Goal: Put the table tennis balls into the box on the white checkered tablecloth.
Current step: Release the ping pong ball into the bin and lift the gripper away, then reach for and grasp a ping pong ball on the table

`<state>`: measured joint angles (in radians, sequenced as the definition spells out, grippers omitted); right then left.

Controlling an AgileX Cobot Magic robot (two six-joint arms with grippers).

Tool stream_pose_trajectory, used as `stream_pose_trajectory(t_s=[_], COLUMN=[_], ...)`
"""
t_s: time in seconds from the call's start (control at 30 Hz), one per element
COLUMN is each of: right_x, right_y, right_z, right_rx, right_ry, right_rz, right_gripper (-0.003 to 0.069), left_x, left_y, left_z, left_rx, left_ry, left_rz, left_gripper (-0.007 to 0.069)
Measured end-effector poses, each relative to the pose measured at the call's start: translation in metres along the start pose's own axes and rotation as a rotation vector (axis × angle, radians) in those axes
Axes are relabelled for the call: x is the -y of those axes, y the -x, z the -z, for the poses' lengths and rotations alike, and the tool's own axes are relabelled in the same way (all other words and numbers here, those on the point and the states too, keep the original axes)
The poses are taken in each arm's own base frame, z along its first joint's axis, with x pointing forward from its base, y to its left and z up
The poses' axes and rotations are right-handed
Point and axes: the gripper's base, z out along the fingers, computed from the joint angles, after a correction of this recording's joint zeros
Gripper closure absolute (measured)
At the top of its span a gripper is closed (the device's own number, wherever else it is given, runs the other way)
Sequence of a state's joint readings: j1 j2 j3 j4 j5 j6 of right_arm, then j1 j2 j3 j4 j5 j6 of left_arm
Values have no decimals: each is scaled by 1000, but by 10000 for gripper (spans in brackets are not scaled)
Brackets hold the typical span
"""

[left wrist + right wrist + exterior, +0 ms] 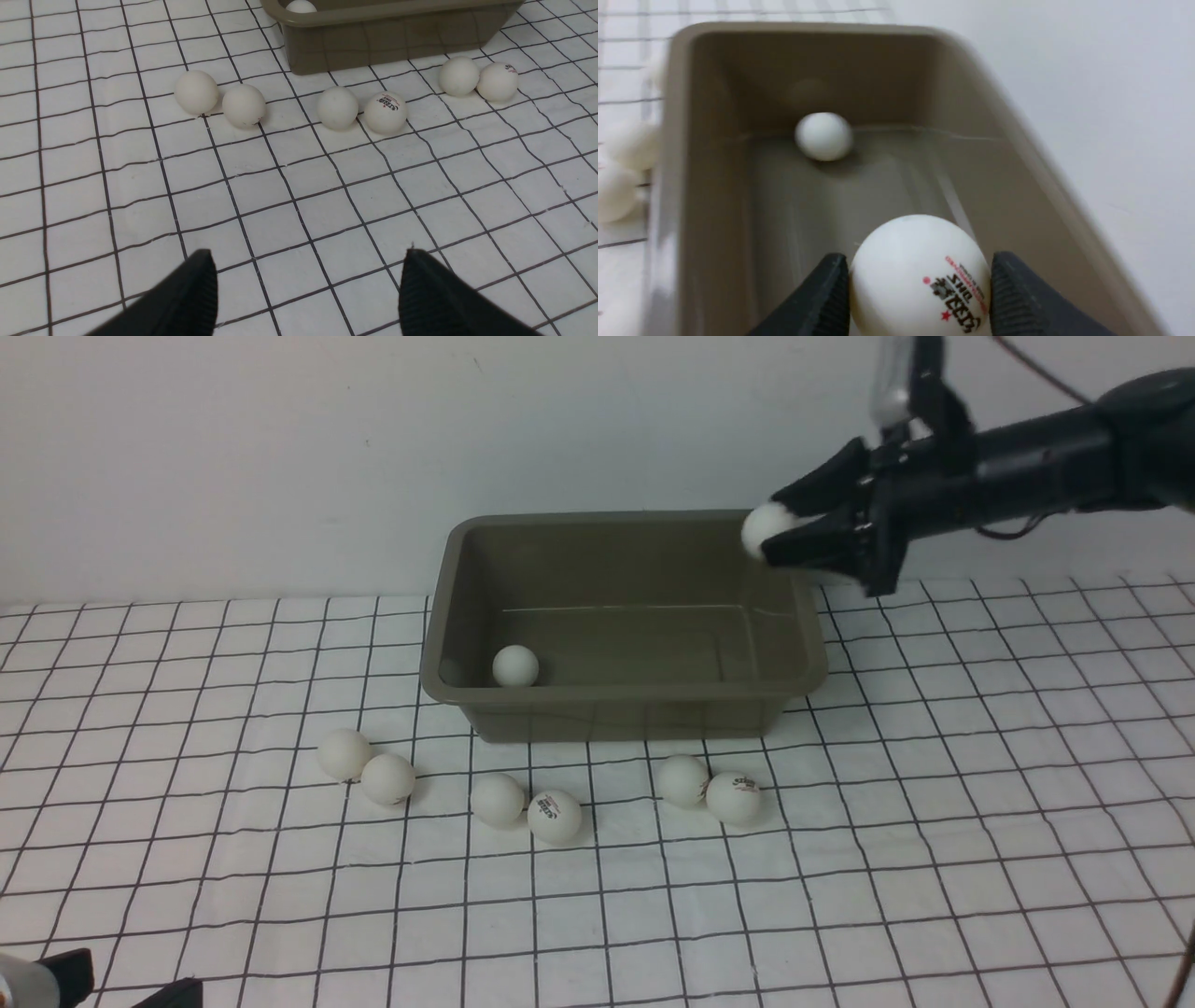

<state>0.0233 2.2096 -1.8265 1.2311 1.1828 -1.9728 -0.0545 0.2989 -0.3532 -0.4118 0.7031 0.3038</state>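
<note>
While my left fingers (196,291) hang spread wide and empty over the checkered tablecloth (980,756) at the near left, the work is happening on the far side. Reading across, six balls lie on the cloth in a loose row in front of the box, in three close pairs: the left pair (344,753), the middle pair (497,800) and the right pair (683,780). Behind them stands the box (616,714), with one ball (515,665) already inside, near its front left corner. At the right, my right fingers (822,543) are clamped on another ball (766,530), held in the air over the box's far right corner. The right wrist view shows this ball pinched from both sides with the box floor below it.

I judge this to be the drop step for the second ball. The next move calls for little: perhaps nudge slightly inward so the ball is well clear of the rim, then let the right fingers part. The ball is light and bouncy, so a lower release would lessen the chance of it hopping out. After that, six remain on the table.
</note>
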Motion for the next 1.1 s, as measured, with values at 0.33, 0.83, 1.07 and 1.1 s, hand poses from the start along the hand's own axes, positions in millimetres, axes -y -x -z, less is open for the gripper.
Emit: stream_pose_trajectory(t_s=[0.33, 0.83, 1.07, 1.1], right_x=[-12, 22, -8, -21], right_y=[-6, 89, 133, 145], right_z=[-58, 95, 153, 163], right_rx=[-108, -10, -157, -185], right_ry=[-51, -478, -547, -545], right_rz=[-11, -125, -289, -385], right_gripper=[282, 91, 97, 97], left_x=[0, 0, 0, 0], left_y=[0, 0, 0, 0], left_z=[0, 0, 0, 0], left_rx=[0, 0, 0, 0], left_ry=[0, 0, 0, 0], left_rz=[0, 0, -1, -1], left_gripper=[153, 153, 153, 153])
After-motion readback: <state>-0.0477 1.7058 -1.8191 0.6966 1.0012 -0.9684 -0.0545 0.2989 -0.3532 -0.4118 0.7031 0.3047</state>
